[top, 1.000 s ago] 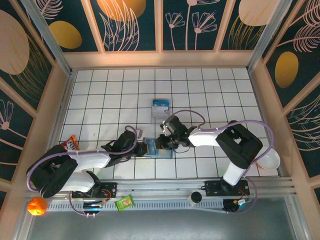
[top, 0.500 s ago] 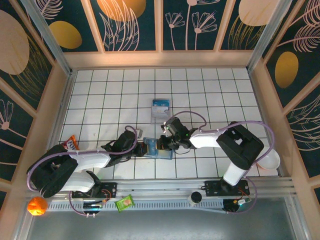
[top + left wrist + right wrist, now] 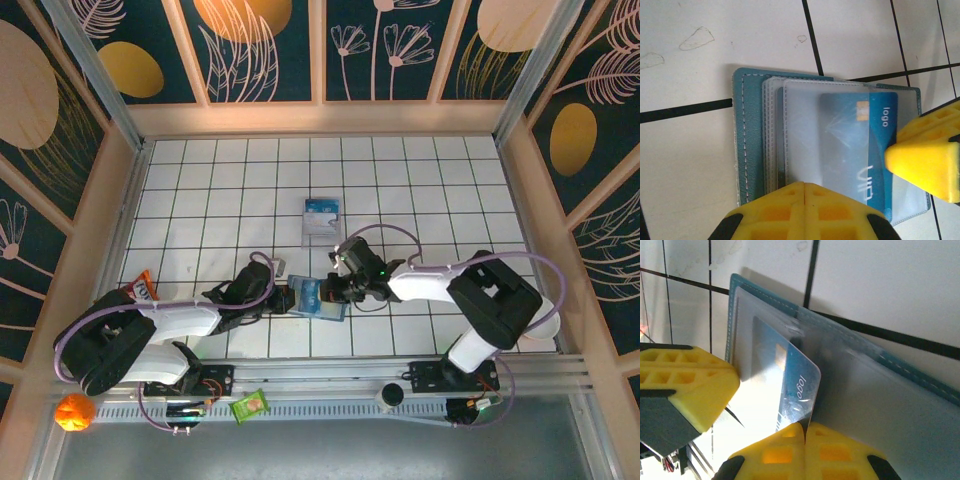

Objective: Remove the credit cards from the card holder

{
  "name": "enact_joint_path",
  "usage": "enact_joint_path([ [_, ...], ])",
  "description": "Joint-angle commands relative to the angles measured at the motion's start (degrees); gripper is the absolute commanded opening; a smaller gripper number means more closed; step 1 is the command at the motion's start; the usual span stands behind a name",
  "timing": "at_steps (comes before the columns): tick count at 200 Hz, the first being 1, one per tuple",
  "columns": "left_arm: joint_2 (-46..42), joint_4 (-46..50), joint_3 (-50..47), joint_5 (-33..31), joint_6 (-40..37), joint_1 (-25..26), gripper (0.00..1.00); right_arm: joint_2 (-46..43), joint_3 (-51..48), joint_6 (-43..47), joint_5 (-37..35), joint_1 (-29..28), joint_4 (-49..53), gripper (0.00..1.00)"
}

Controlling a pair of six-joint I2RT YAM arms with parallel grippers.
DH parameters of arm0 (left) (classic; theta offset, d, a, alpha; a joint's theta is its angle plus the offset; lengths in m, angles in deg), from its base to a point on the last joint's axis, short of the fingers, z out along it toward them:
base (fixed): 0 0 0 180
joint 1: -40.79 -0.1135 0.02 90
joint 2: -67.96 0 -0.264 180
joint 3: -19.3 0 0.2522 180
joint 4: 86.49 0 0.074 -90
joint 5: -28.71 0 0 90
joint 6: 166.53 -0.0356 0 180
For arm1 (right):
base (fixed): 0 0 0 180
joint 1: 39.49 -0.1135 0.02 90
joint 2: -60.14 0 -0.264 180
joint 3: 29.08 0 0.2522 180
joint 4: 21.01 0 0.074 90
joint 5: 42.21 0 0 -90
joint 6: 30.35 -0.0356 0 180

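Nearest the camera, an orange ball (image 3: 73, 411) and a small green packet (image 3: 250, 404) lie on the metal rail (image 3: 330, 408) beside the two arm bases.

Just beyond, both arms reach inward across the white tiled surface (image 3: 200, 210) and meet over the teal card holder (image 3: 308, 298). It lies open and flat in the front part of the surface, near the middle.

The left claw (image 3: 804, 195) is closed. Its yellow fingers are pressed together with no gap, and their tips rest at the holder's edge. Whether they pinch the cover cannot be told.

The right claw (image 3: 804, 432) is clamped on the end of a blue credit card (image 3: 790, 372). The card is partly drawn out of a frosted clear sleeve (image 3: 800, 130) in the holder. Its gold chip sits at the sleeve's edge, and the end printed "logo" is exposed. From the right wrist, that end appears raised off the panel.

At about the same depth, an orange snack packet (image 3: 143, 288) lies at the left edge beside the left arm. A white bowl (image 3: 541, 322) sits at the right edge, partly hidden by the right arm.

Farther back, a clear plastic case (image 3: 321, 218) with a blue-and-white insert lies flat, apart from the holder. Dark wall panels (image 3: 260, 50) with gold discs and pale leaf drawings close the scene.
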State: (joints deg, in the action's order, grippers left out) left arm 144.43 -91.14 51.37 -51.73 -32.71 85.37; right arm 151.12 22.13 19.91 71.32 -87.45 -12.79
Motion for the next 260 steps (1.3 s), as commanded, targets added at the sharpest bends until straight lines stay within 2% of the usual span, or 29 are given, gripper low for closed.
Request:
enact_joint_path([
  [1, 1.1, 0.5, -1.3, 0.3, 0.7, -0.4, 0.00, -2.0, -1.7, 1.3, -1.2, 0.7, 6.1, 0.00],
  [70, 0.1, 0.0, -0.3, 1.0, 1.0, -0.4, 0.01, -11.6, 0.6, 6.7, -5.5, 1.0, 16.3, 0.00],
  [81, -0.9, -0.2, 0.0, 1.2, 1.1, -0.4, 0.16, -12.8, 2.2, 9.1, -6.7, 1.0, 18.5, 0.00],
  [100, -3.1, 1.0, 1.2, 0.9, 0.7, -0.5, 0.35, -14.0, 6.2, 13.7, -8.5, 1.0, 22.5, 0.00],
  [153, -11.0, 6.0, 2.4, -0.2, -0.1, -1.0, 0.80, -13.0, 20.3, 26.9, -14.8, 1.1, 28.5, 0.00],
  [157, -11.6, 6.4, 2.4, -0.3, -0.1, -1.0, 0.89, -12.7, 21.4, 28.0, -15.8, 1.2, 28.8, 0.00],
  [165, -12.6, 7.2, 2.2, -0.6, -0.1, -1.1, 0.98, -11.7, 23.7, 29.8, -17.2, 1.5, 29.4, 0.00],
  [201, -16.5, 9.9, 0.7, -1.6, -0.2, -1.3, 0.99, -7.3, 32.7, 39.0, -20.0, 3.8, 32.0, 0.00],
  [260, -20.5, 15.1, 0.5, -5.1, 0.0, -1.4, 0.99, -0.5, 45.2, 57.6, -18.3, 9.5, 40.0, 0.00],
])
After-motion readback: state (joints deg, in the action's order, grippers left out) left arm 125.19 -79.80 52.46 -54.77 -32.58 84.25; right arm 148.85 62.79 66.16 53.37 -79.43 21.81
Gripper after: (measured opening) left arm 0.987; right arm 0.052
